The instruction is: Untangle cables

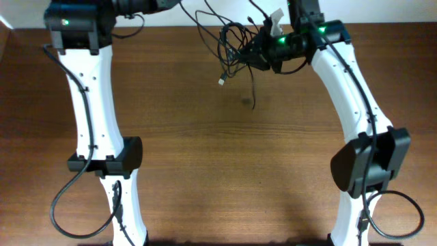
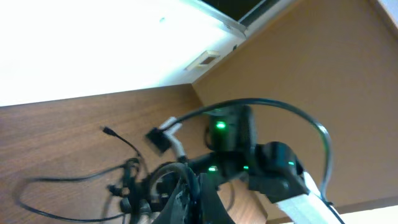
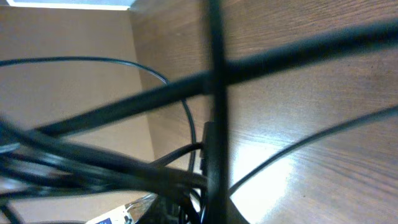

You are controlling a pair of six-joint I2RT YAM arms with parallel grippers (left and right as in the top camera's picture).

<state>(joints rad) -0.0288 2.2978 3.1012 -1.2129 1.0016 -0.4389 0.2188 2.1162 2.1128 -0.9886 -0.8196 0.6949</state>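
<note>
I'm looking at a table (image 1: 225, 157) that is showing warm brown, with fine darker wood grain running across it. The cables (image 1: 232, 44), bunched toward twelve o'clock in the overhead view, are reading black, and one dangling plug (image 1: 222, 81) is glinting silver. A piece on the right gripper is showing white. The left arm (image 1: 92, 89) and right arm (image 1: 345, 75) are showing white shells with black joints. A green light (image 1: 281, 39) is glowing at one o'clock. In the left wrist view a wall (image 2: 323, 74) is appearing plain tan.
</note>
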